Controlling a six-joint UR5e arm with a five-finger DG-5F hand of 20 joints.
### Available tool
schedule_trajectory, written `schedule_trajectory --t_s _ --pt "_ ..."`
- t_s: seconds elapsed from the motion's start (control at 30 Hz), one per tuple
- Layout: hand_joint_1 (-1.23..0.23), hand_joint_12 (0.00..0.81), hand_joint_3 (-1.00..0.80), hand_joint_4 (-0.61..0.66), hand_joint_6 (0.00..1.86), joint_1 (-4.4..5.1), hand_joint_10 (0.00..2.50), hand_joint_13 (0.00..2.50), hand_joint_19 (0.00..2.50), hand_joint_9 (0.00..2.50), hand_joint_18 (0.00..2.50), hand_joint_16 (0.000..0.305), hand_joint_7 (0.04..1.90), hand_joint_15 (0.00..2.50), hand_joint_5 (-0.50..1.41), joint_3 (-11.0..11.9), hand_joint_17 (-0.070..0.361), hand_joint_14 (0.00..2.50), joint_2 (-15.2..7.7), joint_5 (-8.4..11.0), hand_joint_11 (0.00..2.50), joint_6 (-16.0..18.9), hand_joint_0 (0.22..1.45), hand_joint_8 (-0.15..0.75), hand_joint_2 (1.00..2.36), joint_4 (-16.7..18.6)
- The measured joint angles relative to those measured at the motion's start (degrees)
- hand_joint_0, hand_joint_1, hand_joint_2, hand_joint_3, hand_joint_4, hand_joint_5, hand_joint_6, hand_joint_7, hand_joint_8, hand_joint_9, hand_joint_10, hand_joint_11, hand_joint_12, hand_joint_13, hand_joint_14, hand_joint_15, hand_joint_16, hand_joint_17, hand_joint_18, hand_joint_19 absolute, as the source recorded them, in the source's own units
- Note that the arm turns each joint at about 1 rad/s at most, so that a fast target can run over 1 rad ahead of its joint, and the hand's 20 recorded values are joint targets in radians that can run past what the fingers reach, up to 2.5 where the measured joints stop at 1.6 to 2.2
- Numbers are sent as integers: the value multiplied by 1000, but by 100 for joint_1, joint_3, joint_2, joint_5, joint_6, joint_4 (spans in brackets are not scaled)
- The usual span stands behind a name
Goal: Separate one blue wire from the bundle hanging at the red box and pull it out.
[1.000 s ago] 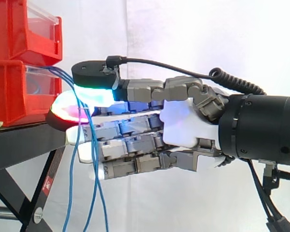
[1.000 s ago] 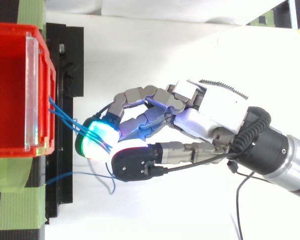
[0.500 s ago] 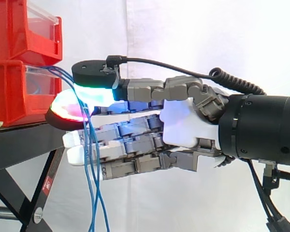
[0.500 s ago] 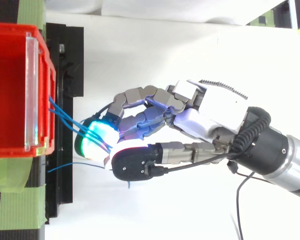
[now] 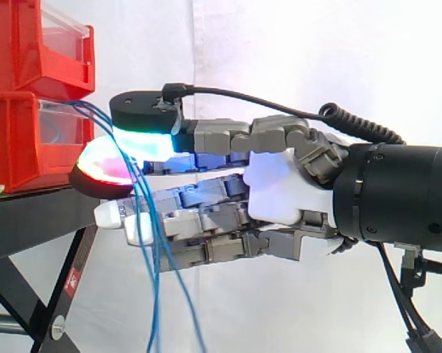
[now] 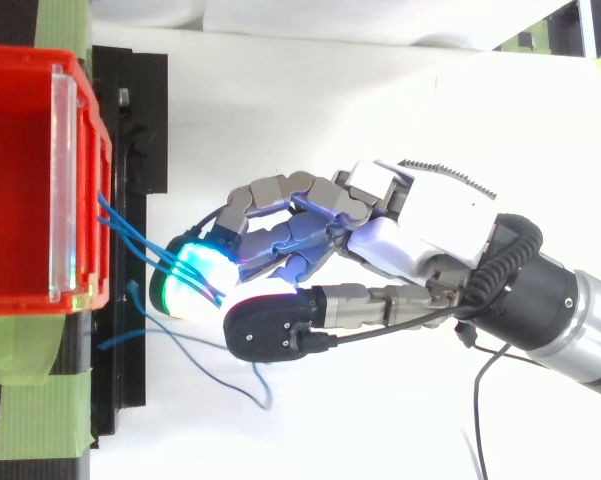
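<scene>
A: White curtain behind. Thin blue wires [image 5: 153, 250] leave the front edge of the lower red plastic bin [image 5: 15, 140] on the black metal stand [image 5: 37, 220] and hang down past the stand's edge.
B: And the robot's many-fingered grey hand [image 5: 279, 184]?
A: Its glowing pads [image 5: 143, 143] pinch the wires, several strands, it seems. If it pulls now, the whole bundle may come out instead of one wire.

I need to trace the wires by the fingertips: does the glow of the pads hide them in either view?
Side view: the hand's cyan-green and red pads glow brightly, yet the blue wires cross them plainly. Top view: the glow is near white, the wires show across it, and the red bin's clear panel catches a green gleam.
</scene>
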Motion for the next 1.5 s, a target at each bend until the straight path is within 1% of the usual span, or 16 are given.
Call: schedule_trajectory --t_s 0.17,0.27,0.37,0.43,0.57,0.73,0.8,0.87,0.97,1.07,1.13,1.2,1.23,1.33,1.47,1.5 --pt "-675 521 -120 193 862 0 11 1411 264 697 764 52 828 600 -176 0 117 21 0 0 435 0 606 381 1019 0" --pt "-675 511 -119 196 862 -1 11 1437 280 705 769 52 836 669 -177 0 117 22 0 0 443 0 605 381 1019 0" --pt "-675 513 -126 197 862 0 11 1473 300 711 776 53 829 760 -177 0 118 23 0 0 448 2 607 379 1019 0" --pt "-674 492 -130 200 862 -1 12 1522 332 741 790 53 829 881 -178 0 119 24 0 -4 478 8 608 380 1019 0" --pt "-674 483 -133 200 861 -1 12 1553 346 774 805 53 824 974 -178 0 119 25 0 -8 516 15 608 382 1020 0" --pt "-674 440 -137 201 859 0 17 1600 396 865 854 53 831 1213 -179 0 120 24 0 -9 613 17 609 381 1020 0" --pt "-675 423 -136 199 859 0 17 1601 402 889 859 54 832 1260 -179 0 121 23 5 -19 646 20 609 380 1020 -6" --pt "-677 424 -136 200 858 1 17 1601 408 896 863 54 833 1279 -179 0 121 24 35 -48 657 21 609 383 1020 -31" --pt "-676 416 -136 199 858 1 15 1608 423 898 866 54 834 1318 -179 0 121 21 131 -96 670 9 609 381 1020 -140" --pt "-676 404 -138 198 858 1 17 1626 428 920 875 54 836 1369 -180 0 121 20 263 -125 702 -3 609 380 1021 -372" --pt "-675 379 -141 200 857 2 18 1639 469 1026 889 54 839 1475 -181 0 121 17 339 -134 899 0 610 384 1021 -556" --pt "-674 371 -143 195 857 3 17 1637 481 1061 897 54 831 1504 -181 0 121 17 377 -138 972 8 610 377 1021 -690" --pt "-674 368 -144 196 856 2 17 1636 487 1075 898 54 839 1526 -182 0 121 15 386 -139 1029 11 611 377 1021 -729" --pt "-674 363 -146 196 857 1 16 1636 504 1095 904 54 837 1546 -182 0 121 12 400 -140 1074 13 611 377 1021 -802" --pt "-673 363 -149 192 856 0 15 1636 523 1095 904 54 838 1549 -183 0 121 11 404 -139 1099 -7 611 372 1021 -829" --pt "-673 352 -149 190 856 0 16 1634 524 1099 905 54 835 1544 -183 0 121 12 404 -134 1093 -12 610 373 1022 -833"
